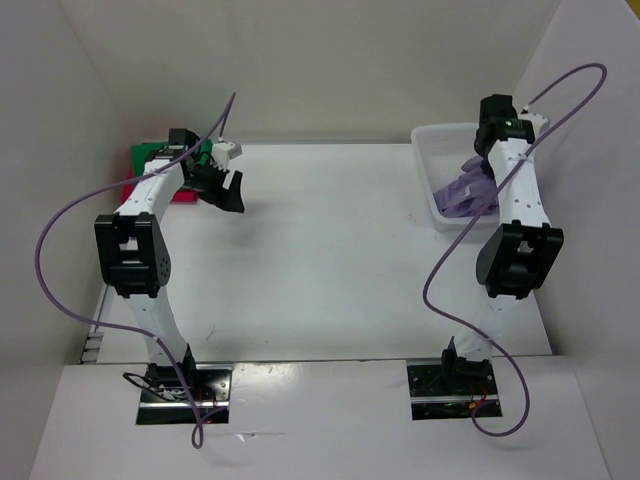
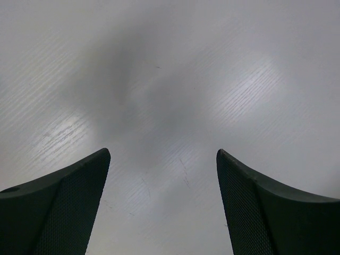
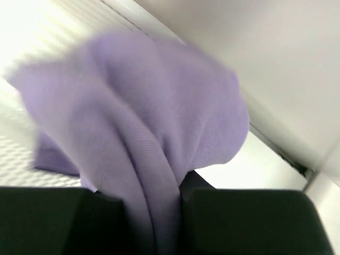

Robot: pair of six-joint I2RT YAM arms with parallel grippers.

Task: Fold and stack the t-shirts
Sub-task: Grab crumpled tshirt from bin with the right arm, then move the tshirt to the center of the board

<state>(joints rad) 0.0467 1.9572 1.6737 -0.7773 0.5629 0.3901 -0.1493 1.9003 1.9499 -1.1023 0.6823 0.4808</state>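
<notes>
Step in hand, as I judge it: fetching the last shirt out for folding.

My right pincer [image 3: 154, 212] is clenched on the lavender t-shirt [image 3: 143, 117]. In the right wrist view the cloth is squeezed between the two jaws and balloons out above them. In the top view this sits at the upper right, inside the white plastic basket [image 1: 430, 135]. Most of the shirt is bunched in the basket, below and left of the pincer.

My left pincer [image 2: 163, 154] is released: jaws wide apart, nothing between them, only bare table [image 1: 330, 250] beneath. In the top view it hangs at the upper left, just beside the green t-shirt [image 1: 150, 152], which lies on the red t-shirt [image 1: 185, 196]. My arm covers much of that pile. I judge those two folded and stacked, though I cannot check the folds.

Orientation of the lavender shirt: gathered into a rope at the jaws, long axis running from the jaws toward the top of the wrist frame. In the top view the bunch trends diagonally, upper right to lower left. No collar, sleeve or hem is visible, so I cannot tell which end points where.

Next move calls for:
- lifting until the cloth clears the basket wall, which may snag it;
- carrying it to the middle of the table;
- bringing the left pincer over to take a second edge, since one pinch will not spread it flat.
</notes>
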